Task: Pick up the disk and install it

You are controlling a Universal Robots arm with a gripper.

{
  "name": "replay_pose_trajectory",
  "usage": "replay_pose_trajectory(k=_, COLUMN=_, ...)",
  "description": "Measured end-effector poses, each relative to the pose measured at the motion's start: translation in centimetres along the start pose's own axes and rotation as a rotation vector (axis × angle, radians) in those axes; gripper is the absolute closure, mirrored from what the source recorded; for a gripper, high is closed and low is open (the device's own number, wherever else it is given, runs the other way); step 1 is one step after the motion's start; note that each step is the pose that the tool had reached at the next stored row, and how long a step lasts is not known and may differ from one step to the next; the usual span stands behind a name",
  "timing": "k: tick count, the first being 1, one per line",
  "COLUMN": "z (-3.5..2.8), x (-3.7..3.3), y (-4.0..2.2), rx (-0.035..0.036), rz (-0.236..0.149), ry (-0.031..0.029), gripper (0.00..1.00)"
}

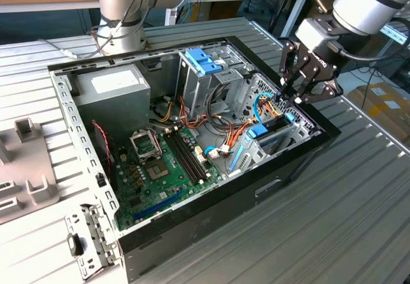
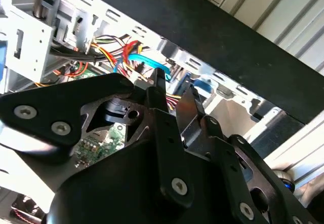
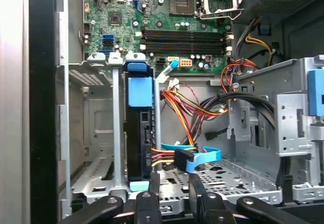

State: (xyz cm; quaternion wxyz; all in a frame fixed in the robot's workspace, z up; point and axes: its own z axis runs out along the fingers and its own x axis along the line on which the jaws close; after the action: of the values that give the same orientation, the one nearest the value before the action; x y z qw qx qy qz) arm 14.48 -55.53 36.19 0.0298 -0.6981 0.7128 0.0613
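1. Exterior view's left: the open PC case [image 1: 211, 213] lies on its side on the ribbed metal counter [image 1: 359, 233]. That puts the motherboard [image 1: 160, 168] and the bays face-up, so the arm can reach straight down into them
2. The power supply [image 1: 115, 85] sits in the far corner of the case, well apart from the work area
3. Mid-case: an upper drive cage [image 1: 204, 61] with a blue latch. The loose orange and red wires [image 3: 187, 107] run between it and the lower bay
4. The disk [image 3: 139, 128] stands on edge in a slot of the lower bay, its blue end tab towards the motherboard. It looks seated between the rails, though I can't tell whether it's fully home
5. A blue flat cable [image 3: 202, 158] and its plug lie just beside the disk's near end, so it's cramped there
6. Exterior view's right: the end effector [image 1: 286, 98] hangs over that bay's outer end, pointing down. In the first wrist view its fingers [image 3: 154, 183] are narrowly parted with nothing between them, and one is just beside the disk's near edge
7. My read: the disk is in the slot and not gripped, and the narrow gap suits working between the rails
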Motion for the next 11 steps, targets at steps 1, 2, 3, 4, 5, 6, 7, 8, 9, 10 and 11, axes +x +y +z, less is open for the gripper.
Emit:
replay_pose_trajectory(k=1, z=-0.22, x=-0.15, y=0.04, rx=0.0006, rz=0.0, ry=0.0002, gripper=0.64)
replay_pose_trajectory(k=2, z=-0.44, x=-0.26, y=0.07, rx=0.001, rz=0.0, ry=0.0002, gripper=0.64)
replay_pose_trajectory(k=3, z=-0.86, x=-0.44, y=0.12, rx=0.0017, rz=0.0, ry=0.0, gripper=0.64)
replay_pose_trajectory(k=4, z=-1.06, x=-0.51, y=0.17, rx=0.0021, rz=0.0, ry=-0.0001, gripper=0.64)
replay_pose_trajectory(k=5, z=-1.18, x=-0.54, y=0.2, rx=0.0023, rz=0.0, ry=-0.0001, gripper=0.64)
replay_pose_trajectory(k=6, z=-1.28, x=-0.56, y=0.26, rx=0.0027, rz=0.0, ry=-0.0001, gripper=0.64)
replay_pose_trajectory(k=7, z=-1.28, x=-0.57, y=0.34, rx=0.0028, rz=0.0, ry=-0.0002, gripper=0.64)
replay_pose_trajectory(k=8, z=-1.28, x=-0.56, y=0.63, rx=0.0029, rz=0.0, ry=-0.0001, gripper=0.64)
replay_pose_trajectory(k=9, z=-1.27, x=-0.55, y=0.88, rx=0.0029, rz=0.0, ry=0.0, gripper=0.64)
replay_pose_trajectory(k=10, z=-1.26, x=-0.55, y=1.08, rx=0.0029, rz=0.0, ry=0.0, gripper=0.64)
replay_pose_trajectory(k=11, z=-1.22, x=-0.54, y=1.35, rx=0.0029, rz=0.0, ry=-0.0002, gripper=0.64)
